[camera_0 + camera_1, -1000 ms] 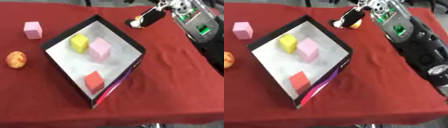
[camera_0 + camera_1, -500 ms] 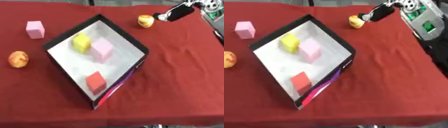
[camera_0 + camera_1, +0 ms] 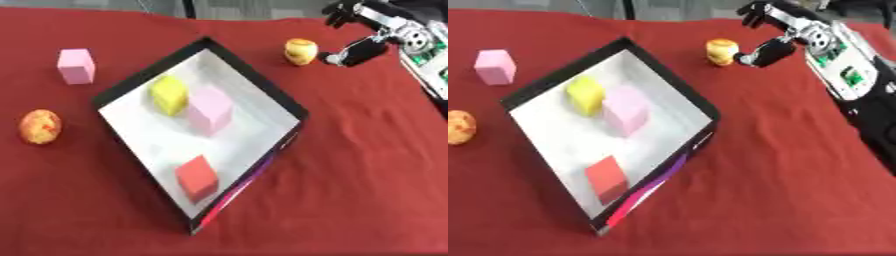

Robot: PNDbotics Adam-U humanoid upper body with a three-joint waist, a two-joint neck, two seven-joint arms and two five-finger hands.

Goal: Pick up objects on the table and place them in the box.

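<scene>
My red-covered table [image 3: 367, 165] carries the black-walled box [image 3: 293, 107], with a pink cube [image 3: 76, 65] and orange fruit [image 3: 40, 126] to its left and a yellow fruit [image 3: 300, 51] beyond it.

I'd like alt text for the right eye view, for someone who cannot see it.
A robot's right hand hangs open beside a small yellow-orange fruit on a red tablecloth. A black-rimmed box holds a yellow block, a pink block and a red block; another pink block and an orange fruit lie outside it.
</scene>
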